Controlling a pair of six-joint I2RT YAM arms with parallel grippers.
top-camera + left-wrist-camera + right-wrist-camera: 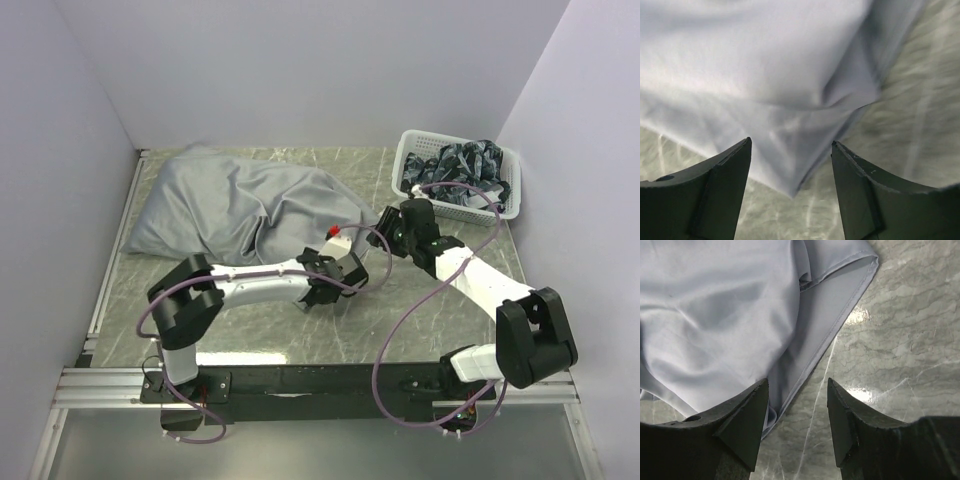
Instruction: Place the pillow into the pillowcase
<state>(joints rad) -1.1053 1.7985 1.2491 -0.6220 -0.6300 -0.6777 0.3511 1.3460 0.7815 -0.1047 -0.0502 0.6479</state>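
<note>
No cream fabric is seen anywhere, and the pillow doesn't look to be inside the pillowcase (240,205) yet. The grey sack lies low and rumpled across the left and middle of the worktop (300,340), so most of the job looks still to be done, tbh. What's next is probably the loose open end at the near right, where the hem is spread flat and slack on the marble. It may need to be tugged over and straightened.

The left gripper (791,150) is open but closing, with a corner of grey cloth lying between the jaws, nothing pinched. The right gripper (797,387) is open too, just beside the hem. A white basket (404,165) stuffed with dark patterned cloth (465,160) is parked far right, well apart, so nothing is blocked by it.
</note>
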